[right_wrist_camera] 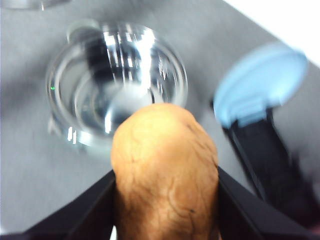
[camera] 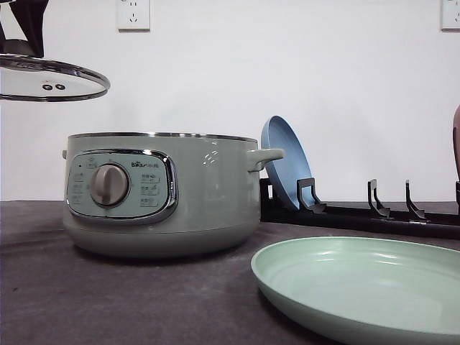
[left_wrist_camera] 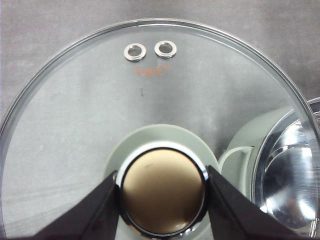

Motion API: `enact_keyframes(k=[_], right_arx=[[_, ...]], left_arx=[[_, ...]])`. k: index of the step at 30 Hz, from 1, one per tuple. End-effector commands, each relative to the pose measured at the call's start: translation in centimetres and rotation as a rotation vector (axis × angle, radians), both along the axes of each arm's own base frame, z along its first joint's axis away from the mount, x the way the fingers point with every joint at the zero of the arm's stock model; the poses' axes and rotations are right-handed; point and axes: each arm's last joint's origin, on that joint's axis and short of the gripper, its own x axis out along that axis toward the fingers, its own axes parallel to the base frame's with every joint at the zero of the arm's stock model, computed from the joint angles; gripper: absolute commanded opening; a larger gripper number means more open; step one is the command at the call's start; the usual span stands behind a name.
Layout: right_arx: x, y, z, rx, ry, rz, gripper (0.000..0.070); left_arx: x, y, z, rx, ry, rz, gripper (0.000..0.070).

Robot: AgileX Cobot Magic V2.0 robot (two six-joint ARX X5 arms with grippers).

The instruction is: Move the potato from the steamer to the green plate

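The orange-brown potato (right_wrist_camera: pixel 165 165) hangs in the air with my right gripper (right_wrist_camera: pixel 166 174) shut on its sides. Below and beyond it, blurred, is the open shiny bowl of the steamer (right_wrist_camera: pixel 117 85). In the front view the sage-green steamer (camera: pixel 208 194) stands lidless at the left of the table. The pale green plate (camera: pixel 359 280) lies empty at the front right. My left gripper (left_wrist_camera: pixel 162 172) is shut on the knob of the glass lid (left_wrist_camera: pixel 150 100). It holds the lid (camera: pixel 50 79) high above and left of the steamer.
A blue plate (camera: pixel 284 162) stands on edge in a black dish rack (camera: pixel 374 212) behind the green plate, right of the steamer's handle. A brownish sliver (camera: pixel 457 140) shows at the right edge. The dark table has bare room in front of the steamer.
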Motion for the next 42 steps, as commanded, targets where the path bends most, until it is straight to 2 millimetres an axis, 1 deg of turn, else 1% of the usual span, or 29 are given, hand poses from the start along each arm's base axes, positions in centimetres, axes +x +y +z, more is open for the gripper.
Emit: enact_keyframes(k=[1,4,7,10,14,17,25,31,37,42], right_arx=[[-1.9,-1.2,-1.1,-0.028,0.085,-0.022,0.0153],[-4.1,-2.9,-2.9,-0.033,0.121,-0.043,0.0153],[-5.6,-4.0,-5.2,0.006,0.148,-0.073,0.0153],[-6.6,-4.6,-7.6,0.081,0.152,-0.093,0.0153],[-7.1,-5.0,-11.2,0.113,0.167,-0.128,0.0153],[-6.6,-4.7,-13.9,0.121,0.191,-0.152,0.0153],[-4.4,-2.7,-20.9,0.157,0.283,-0.163,0.0153],[-3.1,-1.7,-25.1,0.143,0.349,-0.186,0.0153],[-2.1,-0.8,-27.6,0.125,0.404,-0.18,0.0153],[-1.2,-0.1,-28.5,0.12,0.412,-0.179,0.0153]], left_arx=[[-0.6,0.0,1.7,-0.002,-0.082,0.005,0.0],[-0.6,0.0,1.6,-0.002,-0.081,0.005,0.0],[-0.6,0.0,1.6,-0.003,-0.081,0.004,0.0],[-0.6,0.0,1.6,-0.003,-0.077,0.004,0.0],[-0.6,0.0,1.6,-0.003,-0.075,0.005,0.0],[-0.6,0.0,1.6,-0.003,-0.075,0.004,0.0],[-0.6,-0.2,1.6,-0.003,-0.076,-0.001,0.0],[-0.6,-0.2,1.6,-0.003,-0.078,-0.001,0.0],[-0.6,-0.2,1.6,-0.003,-0.078,-0.001,0.0],[-0.6,-0.2,1.6,-0.003,-0.078,-0.001,0.0]])
